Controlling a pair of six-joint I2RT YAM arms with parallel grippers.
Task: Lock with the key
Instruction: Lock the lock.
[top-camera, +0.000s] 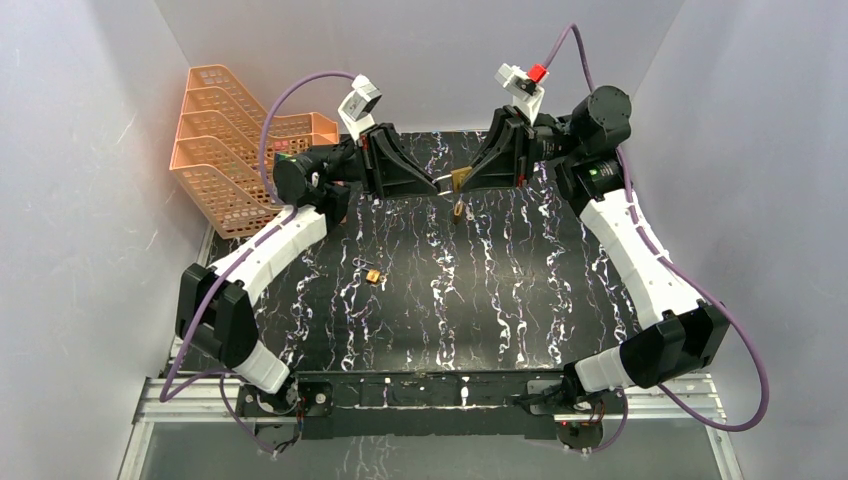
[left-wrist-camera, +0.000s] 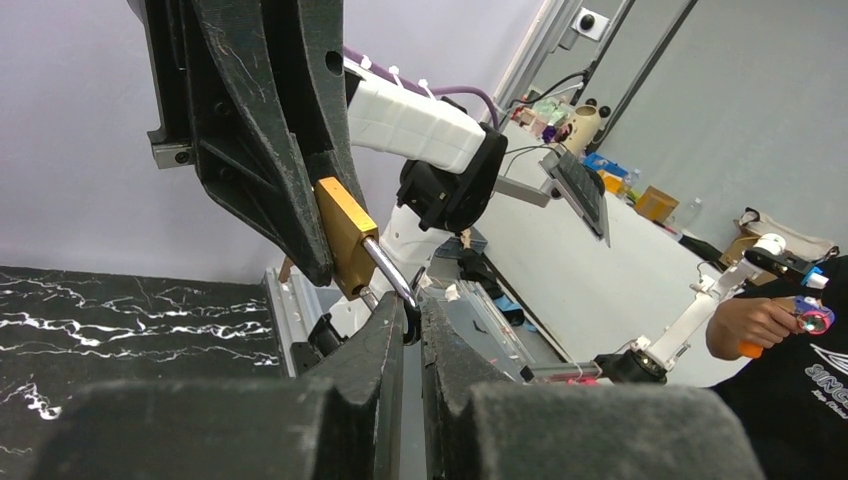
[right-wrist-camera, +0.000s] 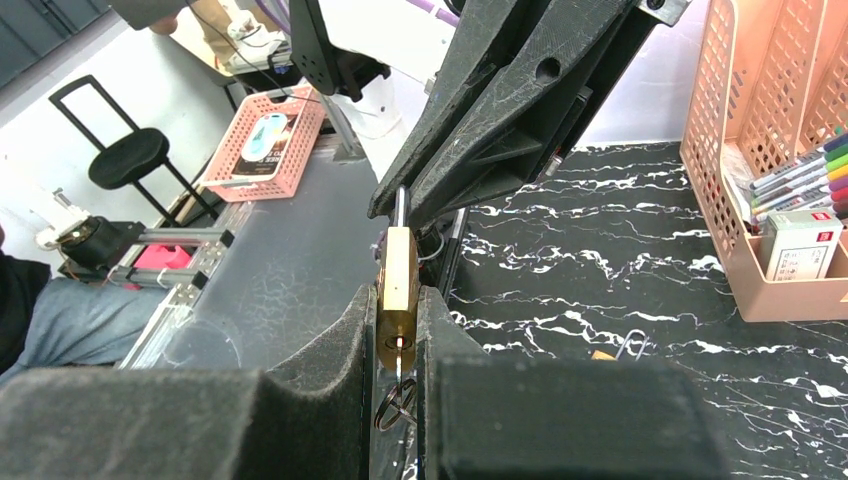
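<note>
Orange rack of stepped tiers at ten o'clock, against the far-left corner of the black marbled worktop. From the right wrist, at three o'clock: a row of coloured markers side by side in the rack and, just in front of them, a white box with a red label. Farther back at ten o'clock in the same view, off the worktop on a grey surface, a pink basket with a white-and-teal item inside, too small to identify.

Padlock in the air at twelve o'clock, above the far part of the worktop, between the two arms. Brass body, rectangular and narrow, keyhole end toward the right wrist camera. Silver shackle at the opposite end, toward the left arm. Key in the keyhole, wire key ring dangling below it. Shackle seated or sprung: cannot tell.

Right claw clenched on the padlock's brass body, flat sides against the pads. Left claw clenched on the bend of the shackle, fingertips almost together.

Small brass piece with a ring flat on the worktop near centre, toward nine o'clock, well apart from the padlock.
</note>
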